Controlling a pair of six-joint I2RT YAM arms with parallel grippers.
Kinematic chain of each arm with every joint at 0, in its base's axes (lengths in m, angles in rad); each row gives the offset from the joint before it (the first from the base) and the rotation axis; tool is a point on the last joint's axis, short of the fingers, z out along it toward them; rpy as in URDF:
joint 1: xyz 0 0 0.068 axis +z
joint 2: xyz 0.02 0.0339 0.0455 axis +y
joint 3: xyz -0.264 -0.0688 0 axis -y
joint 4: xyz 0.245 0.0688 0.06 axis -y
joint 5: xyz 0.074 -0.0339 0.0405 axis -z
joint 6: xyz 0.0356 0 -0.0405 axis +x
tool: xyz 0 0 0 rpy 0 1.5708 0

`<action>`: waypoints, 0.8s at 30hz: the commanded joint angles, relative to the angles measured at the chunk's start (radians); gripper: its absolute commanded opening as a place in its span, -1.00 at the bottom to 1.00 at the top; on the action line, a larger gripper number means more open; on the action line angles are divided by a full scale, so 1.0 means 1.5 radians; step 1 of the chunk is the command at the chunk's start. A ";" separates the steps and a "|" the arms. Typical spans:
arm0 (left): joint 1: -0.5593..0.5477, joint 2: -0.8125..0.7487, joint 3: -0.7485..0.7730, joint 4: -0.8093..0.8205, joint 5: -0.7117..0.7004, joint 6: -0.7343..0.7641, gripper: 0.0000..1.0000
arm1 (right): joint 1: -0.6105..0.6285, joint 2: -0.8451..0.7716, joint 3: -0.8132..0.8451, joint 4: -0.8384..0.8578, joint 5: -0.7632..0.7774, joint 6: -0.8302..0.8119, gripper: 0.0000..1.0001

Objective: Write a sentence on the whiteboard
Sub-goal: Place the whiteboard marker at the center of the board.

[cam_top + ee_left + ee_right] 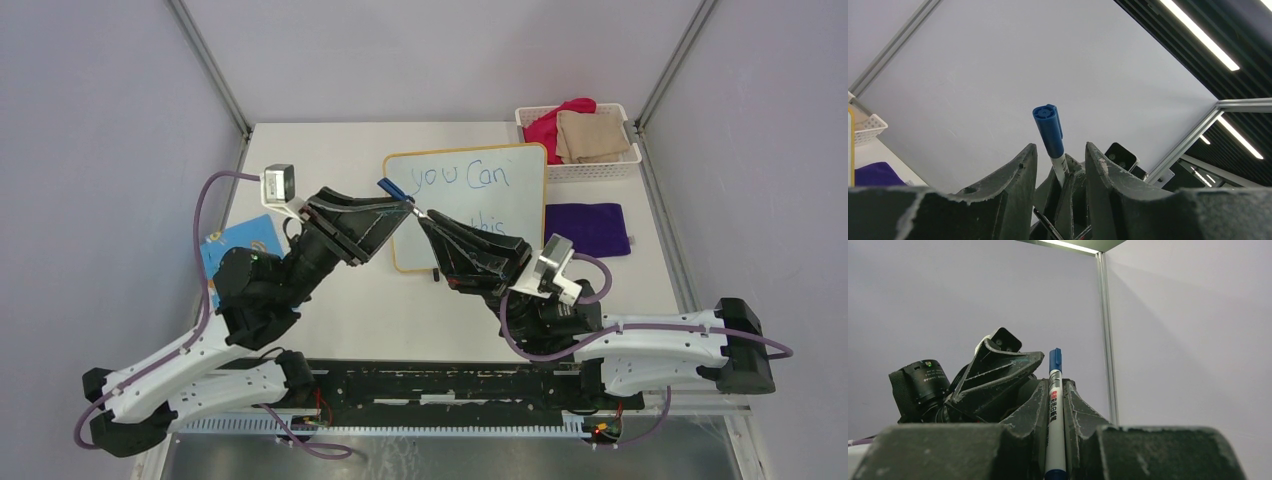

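The whiteboard (520,165), white with a yellow-orange rim, lies at the table's middle. The sentence (462,177) is in blue; "you Can" shows on top and "this" below, the rest hidden behind the arms. My right gripper (424,216) (1054,390) is shut on the white barrel of a marker (1054,405), whose blue cap (391,188) points up and left over the board's left edge. My left gripper (408,205) (1060,145) faces it tip to tip with its jaws apart. The capped marker end (1049,129) stands between them, touching neither finger.
A white basket (612,168) with pink and tan cloths sits at the back right. A purple cloth (588,228) lies right of the board. A blue card (235,250) lies under the left arm. Metal frame posts (210,65) rise at the back corners.
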 commanded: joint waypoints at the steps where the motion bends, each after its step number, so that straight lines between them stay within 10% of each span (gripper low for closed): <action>1: -0.002 0.009 0.026 0.008 0.015 0.026 -0.08 | 0.000 -0.001 0.009 0.015 -0.008 0.004 -1.00; 15: -0.002 0.009 0.022 0.009 0.013 0.023 -0.94 | 0.000 -0.007 0.001 0.015 -0.009 0.005 -1.00; 24: -0.002 0.001 0.015 0.011 -0.001 0.024 -0.96 | 0.000 -0.016 -0.011 0.007 -0.008 0.012 -0.64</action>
